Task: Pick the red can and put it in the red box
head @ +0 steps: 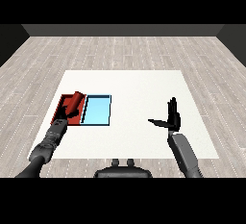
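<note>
One white table [129,83] stood in view. Two trays lay on it, side by side: one red tray [63,104] and one light blue tray [97,111], the blue one just to the right of the left hand [61,120]. One red can [74,101] was counted, lying tilted over the red tray, just ahead of the left hand. Two black hands showed, each at the end of one grey forearm, so two forearms in all. The left hand was over the near part of the red tray; the right hand [172,118] was well apart from both trays, fingers straight, thumb out to the side.
</note>
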`<state>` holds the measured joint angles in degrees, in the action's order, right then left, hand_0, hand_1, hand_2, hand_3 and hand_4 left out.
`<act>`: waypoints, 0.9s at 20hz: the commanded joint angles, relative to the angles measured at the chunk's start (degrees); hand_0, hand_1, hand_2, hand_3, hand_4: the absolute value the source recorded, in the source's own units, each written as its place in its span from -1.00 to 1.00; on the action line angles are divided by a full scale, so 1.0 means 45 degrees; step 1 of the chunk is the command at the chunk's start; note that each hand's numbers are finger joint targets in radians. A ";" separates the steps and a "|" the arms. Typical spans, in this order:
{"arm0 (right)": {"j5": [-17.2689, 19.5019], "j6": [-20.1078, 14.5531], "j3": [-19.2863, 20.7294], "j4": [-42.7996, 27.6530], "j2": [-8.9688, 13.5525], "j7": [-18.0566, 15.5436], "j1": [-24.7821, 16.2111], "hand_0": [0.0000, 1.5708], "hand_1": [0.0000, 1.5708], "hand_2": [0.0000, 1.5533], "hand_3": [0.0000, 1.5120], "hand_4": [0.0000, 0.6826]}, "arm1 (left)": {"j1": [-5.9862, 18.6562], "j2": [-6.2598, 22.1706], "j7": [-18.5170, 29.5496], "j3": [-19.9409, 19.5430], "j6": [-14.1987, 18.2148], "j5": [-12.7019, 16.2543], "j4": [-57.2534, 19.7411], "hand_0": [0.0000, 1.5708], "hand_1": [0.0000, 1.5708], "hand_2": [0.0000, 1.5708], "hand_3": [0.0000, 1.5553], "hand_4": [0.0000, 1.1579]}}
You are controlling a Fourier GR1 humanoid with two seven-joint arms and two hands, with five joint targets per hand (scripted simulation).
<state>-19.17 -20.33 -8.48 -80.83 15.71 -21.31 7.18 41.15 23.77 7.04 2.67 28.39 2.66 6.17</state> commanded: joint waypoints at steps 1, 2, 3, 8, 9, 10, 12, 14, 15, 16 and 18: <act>-0.0262 0.0414 0.0367 0.0624 0.0153 0.0228 0.0758 -1.00 -1.00 -1.00 -1.00 -1.00 | 0.0019 -0.0231 -0.0206 -0.0464 0.0758 0.0290 -0.0682 0.41 0.41 0.34 -1.00 0.14; -0.0059 0.0070 0.0341 0.1034 -0.0246 -0.0122 0.0801 -1.00 -1.00 -1.00 -1.00 -1.00 | -0.0131 0.0167 -0.0295 -0.0747 0.0194 0.0564 -0.0748 0.64 0.64 0.49 -1.00 0.21; -0.0191 0.0388 0.0675 0.0837 0.0183 -0.0405 0.0509 -1.00 -1.00 -1.00 -1.00 -1.00 | -0.0018 0.0346 -0.0561 -0.0470 -0.0691 0.0304 -0.0940 0.90 0.90 0.71 -1.00 0.13; -0.0001 0.0110 0.0391 0.0465 -0.0267 -0.0211 0.0659 -1.00 -1.00 -1.00 -1.00 -1.00 | 0.0061 0.0651 -0.0911 -0.0385 -0.1799 0.0172 -0.1041 -1.00 -1.00 -1.00 -1.00 -1.00; -0.0143 -0.0006 0.0413 0.0372 -0.0521 -0.0119 0.0635 -1.00 -1.00 -1.00 -1.00 -1.00 | -0.0007 0.0659 -0.0688 -0.0282 -0.1864 0.0057 -0.0958 -1.00 -1.00 -1.00 -1.00 -1.00; -0.0230 0.0537 0.0512 0.0363 -0.0121 -0.0400 0.0239 -1.00 -1.00 -1.00 -1.00 -1.00 | 0.0153 0.0932 -0.0874 -0.0175 -0.1966 -0.0059 -0.1039 -1.00 -1.00 -1.00 -1.00 -1.00; -0.0168 0.0547 0.0701 0.0858 -0.0199 -0.0459 0.0718 -1.00 -1.00 -1.00 -1.00 -1.00 | 0.0193 0.0828 -0.0725 -0.0162 -0.1454 -0.0121 -0.0872 -1.00 -1.00 -1.00 -1.00 -1.00; -0.0511 0.0828 0.0909 0.0150 0.0033 -0.0393 0.0130 -1.00 -1.00 -1.00 -1.00 -1.00 | 0.0139 0.0838 0.0138 -0.0633 -0.0919 0.0323 -0.0383 -1.00 -1.00 -1.00 -1.00 -1.00; -0.0256 0.0577 0.0482 0.0185 -0.0420 -0.0477 0.0271 -1.00 -1.00 -1.00 -1.00 -1.00 | -0.0090 0.0730 0.1282 -0.1172 -0.0928 0.0860 0.0200 -1.00 -1.00 -1.00 -1.00 -1.00; -0.0385 0.0917 0.0538 0.0145 -0.0328 -0.0607 -0.0040 -1.00 -1.00 -1.00 -1.00 -1.00 | 0.0161 0.0470 0.1380 -0.1054 -0.0956 0.0711 0.0316 -1.00 -1.00 -1.00 -1.00 -1.00; -0.0098 0.0662 0.0391 0.0311 -0.0545 -0.0785 0.0221 -1.00 -1.00 -1.00 -1.00 -1.00 | 0.0388 0.0751 0.2388 -0.1546 -0.1633 0.1186 0.1008 -1.00 -1.00 -1.00 -1.00 -1.00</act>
<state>-20.11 -17.62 -6.37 -79.76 14.01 -23.76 8.07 41.83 26.87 11.62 -1.71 22.12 5.65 6.78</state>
